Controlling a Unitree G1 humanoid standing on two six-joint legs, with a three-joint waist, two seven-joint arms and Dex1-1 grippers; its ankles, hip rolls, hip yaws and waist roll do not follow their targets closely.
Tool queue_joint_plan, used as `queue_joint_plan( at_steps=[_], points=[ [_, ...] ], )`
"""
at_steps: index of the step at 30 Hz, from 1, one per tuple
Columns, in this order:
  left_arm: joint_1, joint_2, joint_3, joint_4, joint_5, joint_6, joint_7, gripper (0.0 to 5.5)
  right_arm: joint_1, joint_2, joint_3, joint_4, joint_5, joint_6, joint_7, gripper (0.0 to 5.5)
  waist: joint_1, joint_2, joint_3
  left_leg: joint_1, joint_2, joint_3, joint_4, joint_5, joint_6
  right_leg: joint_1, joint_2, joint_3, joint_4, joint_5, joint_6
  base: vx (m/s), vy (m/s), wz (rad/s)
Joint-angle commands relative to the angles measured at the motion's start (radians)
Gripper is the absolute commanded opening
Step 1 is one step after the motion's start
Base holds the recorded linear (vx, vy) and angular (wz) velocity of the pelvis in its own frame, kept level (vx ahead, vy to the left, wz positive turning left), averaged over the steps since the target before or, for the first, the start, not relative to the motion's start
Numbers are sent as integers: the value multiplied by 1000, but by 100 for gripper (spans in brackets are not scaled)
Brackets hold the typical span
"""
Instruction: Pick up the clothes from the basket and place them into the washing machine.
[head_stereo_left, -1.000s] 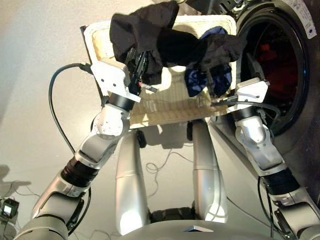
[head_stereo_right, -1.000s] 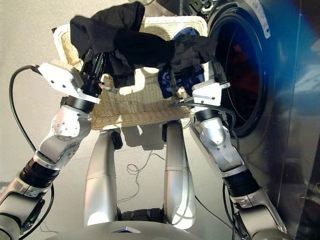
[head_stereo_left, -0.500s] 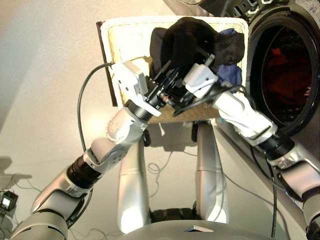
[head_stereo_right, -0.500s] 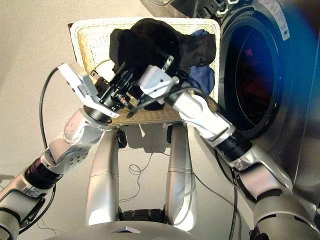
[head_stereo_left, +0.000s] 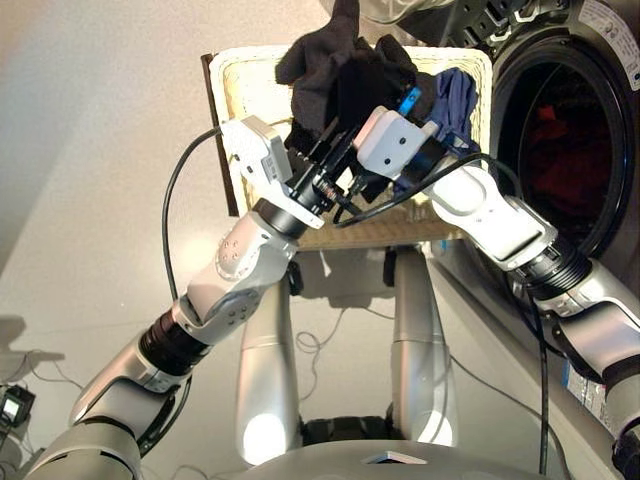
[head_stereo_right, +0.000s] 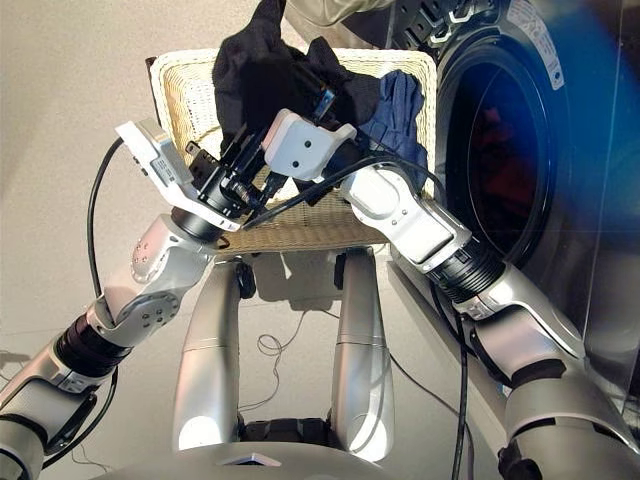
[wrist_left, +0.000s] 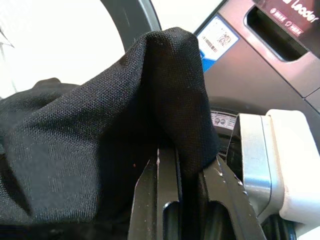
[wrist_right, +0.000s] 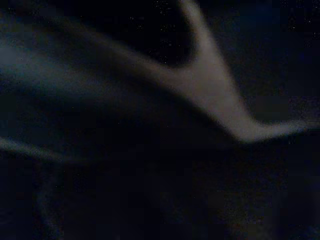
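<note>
The left end effector (wrist_left: 187, 172) pinched the bunched black fabric garment (head_stereo_left: 335, 75) above the cream woven wicker basket (head_stereo_left: 250, 75); the right end effector's state was hidden. The dark grey front-loading washing machine's porthole (head_stereo_left: 555, 150) lay rightward, nearer the right arm.

Thin cable (head_stereo_left: 318, 340) trails across the grey floor (head_stereo_left: 90, 150).
</note>
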Motion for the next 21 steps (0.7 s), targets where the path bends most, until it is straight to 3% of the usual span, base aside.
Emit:
queue_joint_plan(
  at_steps=[1, 3, 9, 11, 12, 13, 14, 15, 21],
  points=[
    [-1, -46, 22, -105, 47, -36, -34, 0, 17, -21, -106, -88, -40, -60, -80, 0, -34, 55, -14, -13, 43, -30, 174, -126, -37, 23, 9, -21, -189, 191, 41, 0, 0, 0],
    [1, -39, 39, -106, 53, -47, -22, 0, 148, -10, -161, -78, -70, -73, -132, 0, -39, 55, -14, -17, 42, -32, 173, -126, -36, 22, 8, -22, -190, 191, 44, 0, 0, 0],
    [-3, -30, 51, -102, 75, -59, -6, 0, 335, -22, -224, 33, -180, -60, -201, 0, -48, 54, -14, -16, 40, -38, 168, -125, -34, 25, 6, -24, -193, 185, 46, 0, 0, 0],
    [-13, -33, 49, -94, 79, -74, 4, 0, 409, 9, -274, 139, -193, -54, -281, 0, -54, 55, -14, -17, 40, -40, 170, -126, -33, 23, 5, -24, -189, 183, 45, 0, 0, 0],
    [-19, -34, 46, -91, 81, -79, 14, 86, 423, 27, -284, 176, -192, -49, -308, 0, -54, 56, -14, -18, 40, -40, 170, -127, -32, 23, 6, -23, -189, 184, 45, 0, 0, 0],
    [-19, -34, 46, -91, 81, -79, 14, 244, 423, 28, -284, 177, -193, -50, -308, 0, -54, 56, -14, -17, 41, -40, 171, -127, -32, 23, 6, -23, -189, 184, 45, 0, 0, 0],
    [-29, -36, 47, -92, 86, -86, 32, 466, 447, 77, -315, 263, -184, -43, -375, 0, -55, 58, -14, -19, 39, -40, 172, -128, -32, 23, 4, -24, -191, 184, 47, 0, 0, 0],
    [-31, -37, 51, -94, 85, -90, 38, 550, 463, 97, -332, 297, -186, -46, -410, 0, -56, 60, -14, -20, 39, -40, 170, -128, -32, 22, 5, -25, -192, 183, 47, 0, 0, 0],
    [-43, -46, 46, -93, 83, -105, 58, 550, 486, 159, -396, 447, -142, -45, -529, 0, -57, 67, -14, -20, 38, -43, 163, -127, -32, 22, 3, -27, -195, 181, 48, 0, 0, 0]
  ],
)
